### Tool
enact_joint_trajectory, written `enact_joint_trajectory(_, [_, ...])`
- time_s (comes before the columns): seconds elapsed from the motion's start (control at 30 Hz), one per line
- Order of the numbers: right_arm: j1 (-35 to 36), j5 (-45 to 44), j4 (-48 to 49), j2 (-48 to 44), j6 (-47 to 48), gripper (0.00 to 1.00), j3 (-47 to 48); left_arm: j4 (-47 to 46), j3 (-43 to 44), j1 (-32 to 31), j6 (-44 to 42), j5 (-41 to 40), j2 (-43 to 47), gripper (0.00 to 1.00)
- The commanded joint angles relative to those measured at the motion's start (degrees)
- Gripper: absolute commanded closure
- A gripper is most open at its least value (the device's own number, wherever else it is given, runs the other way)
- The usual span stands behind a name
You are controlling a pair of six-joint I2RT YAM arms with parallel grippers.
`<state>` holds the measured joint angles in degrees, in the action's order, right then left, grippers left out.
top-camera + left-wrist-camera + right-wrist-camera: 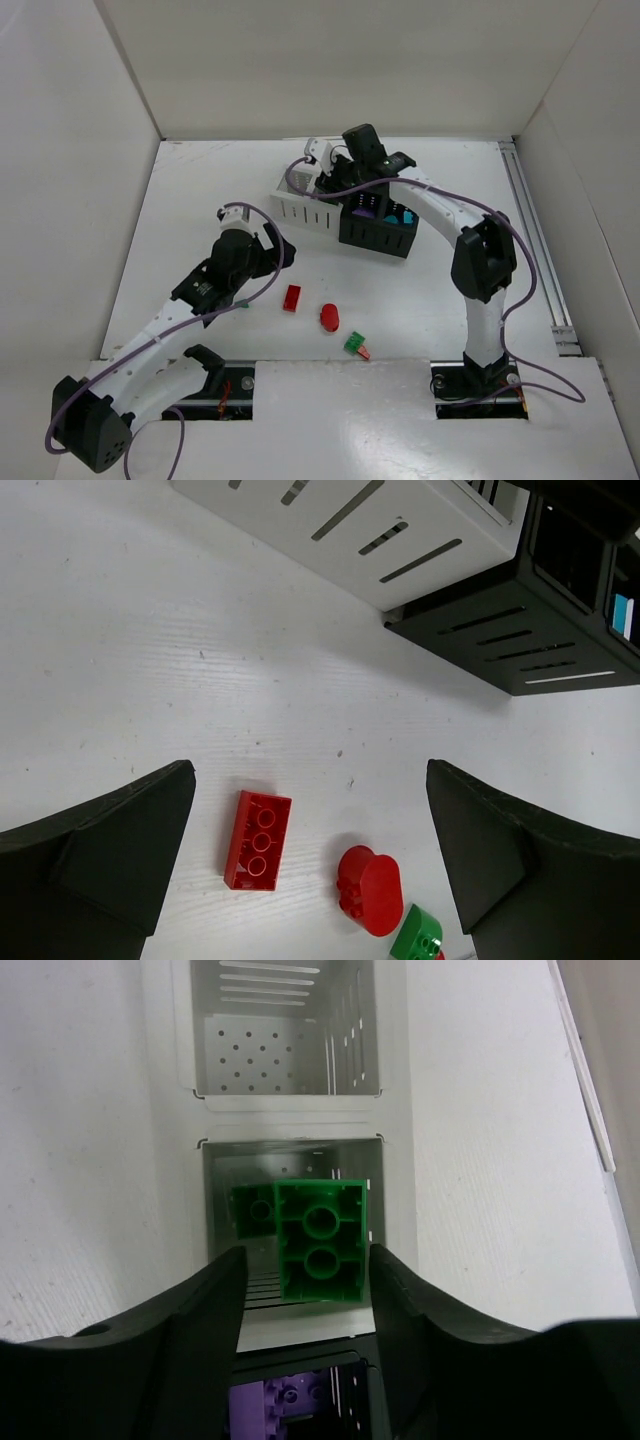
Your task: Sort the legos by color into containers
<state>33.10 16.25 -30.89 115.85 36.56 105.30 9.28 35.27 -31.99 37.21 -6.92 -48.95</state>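
I am releasing the green two-stud plastic brick (320, 1245) from the right gripper (308, 1260) above the white slotted cup (290, 1142) containing another green piece (252, 1210), and an off-centre release is risking a rim strike that bounces it onto the bench (80, 1160).

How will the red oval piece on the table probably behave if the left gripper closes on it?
The red oval piece looks like hard plastic, so probably stiff and light. Its rounded ends may slip or turn in a grip; flat sides seem safer.
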Motion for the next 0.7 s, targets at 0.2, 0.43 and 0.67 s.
enact_joint_trajectory(0.2, [1.88,-3.85,-0.39,-1.76,0.97,0.30,3.07,2.49,0.15,0.26,3.13,-2.14,-0.35,0.00])
enact_joint_trajectory(0.43, [6.88,-6.58,-0.67,-15.35,5.01,0.21,-10.84,3.55,0.15,0.26,4.88,-2.66,-0.36,0.00])
enact_joint_trajectory(0.67, [20.23,-7.90,4.17,-35.92,2.31,0.00,-39.23,4.08,0.15,0.26,4.89,-3.80,-0.97,0.00])
